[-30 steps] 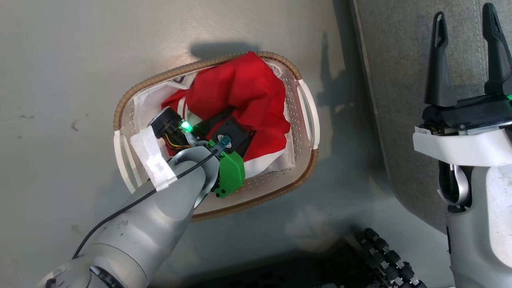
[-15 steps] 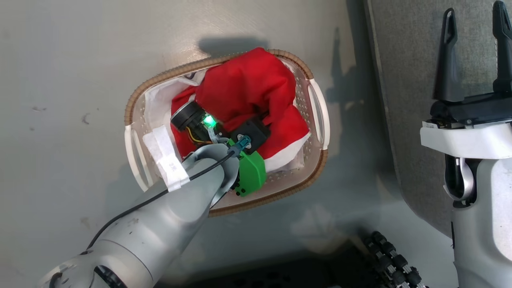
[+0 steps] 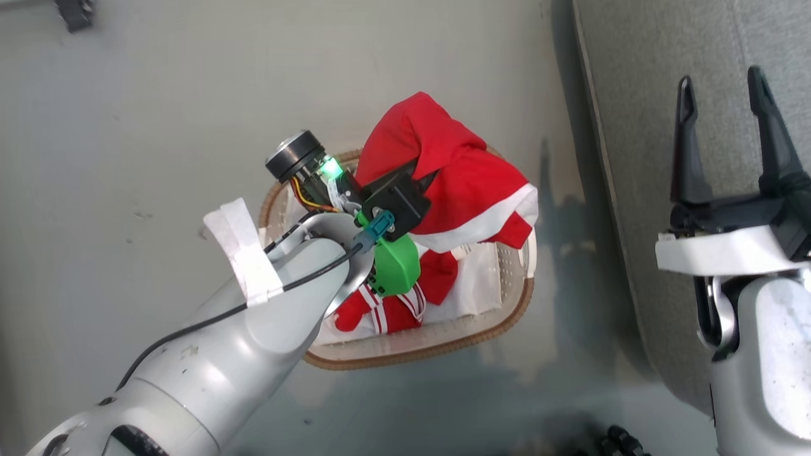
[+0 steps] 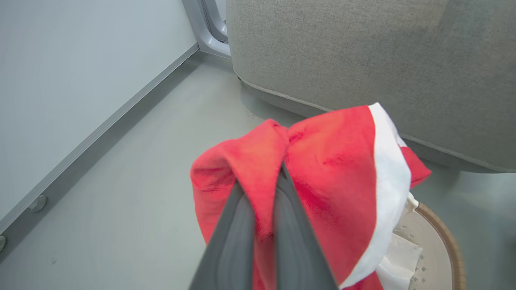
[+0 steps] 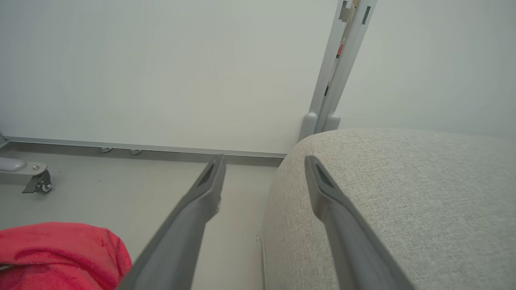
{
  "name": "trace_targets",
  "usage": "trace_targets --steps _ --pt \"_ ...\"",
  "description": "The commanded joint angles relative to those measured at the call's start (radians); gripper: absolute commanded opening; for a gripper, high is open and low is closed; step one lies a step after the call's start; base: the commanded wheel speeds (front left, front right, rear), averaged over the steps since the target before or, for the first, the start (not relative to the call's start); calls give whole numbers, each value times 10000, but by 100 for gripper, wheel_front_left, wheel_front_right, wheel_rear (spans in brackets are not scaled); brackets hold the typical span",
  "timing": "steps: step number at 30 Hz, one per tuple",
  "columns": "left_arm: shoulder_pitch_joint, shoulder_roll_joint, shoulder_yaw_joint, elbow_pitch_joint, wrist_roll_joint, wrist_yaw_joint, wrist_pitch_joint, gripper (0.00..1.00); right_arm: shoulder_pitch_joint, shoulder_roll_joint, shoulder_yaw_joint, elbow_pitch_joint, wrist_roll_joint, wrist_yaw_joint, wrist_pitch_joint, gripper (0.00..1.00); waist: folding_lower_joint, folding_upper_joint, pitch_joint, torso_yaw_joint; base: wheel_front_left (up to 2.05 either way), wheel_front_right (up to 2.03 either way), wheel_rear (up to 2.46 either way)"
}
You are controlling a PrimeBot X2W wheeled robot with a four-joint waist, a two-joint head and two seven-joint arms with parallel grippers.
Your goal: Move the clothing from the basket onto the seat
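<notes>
My left gripper [image 4: 262,181] is shut on a red garment with a white band [image 3: 456,171] and holds it bunched above the basket [image 3: 443,345]. In the head view the fabric drapes over the fingers and hides them. A second red garment with white stripe trim [image 3: 386,313] lies inside the basket, low and near the front. To the right is the grey seat [image 3: 633,76], with the floor between it and the basket. My right gripper [image 3: 720,76] stands open over the seat's edge with nothing between its fingers [image 5: 209,181].
A white sheet lining [image 3: 485,285] covers the basket's bottom. In the right wrist view, a pale wall with a metal baseboard and an upright post [image 5: 334,80] stands behind the seat [image 5: 403,193]. A small caster [image 5: 38,183] is at the far left. The black rollers of my base [image 3: 624,440] show at the bottom.
My left gripper has risen out of the basket with the red garment, uncovering the striped one below. The head camera has shifted; the right gripper stays open.
</notes>
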Motion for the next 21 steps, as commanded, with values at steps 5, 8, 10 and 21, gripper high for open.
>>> trace_targets --steps 5,8,10,21 --pt "638 390 51 -517 347 -65 -9 0 1048 -37 -41 443 -182 -10 -49 100 0 38 -2753 857 0 0 0" --pt "836 580 117 -650 301 -77 -9 0 1585 -37 0 662 -133 -10 -49 100 0 38 -3646 963 0 0 0" --pt "903 725 188 -759 232 -102 -9 0 1932 -33 91 797 -37 -10 -49 100 0 38 -4197 990 0 0 0" --pt "527 1432 589 -1258 -551 -170 -10 0 2951 -35 1197 1282 280 -10 -49 100 0 38 -6224 780 0 0 0"
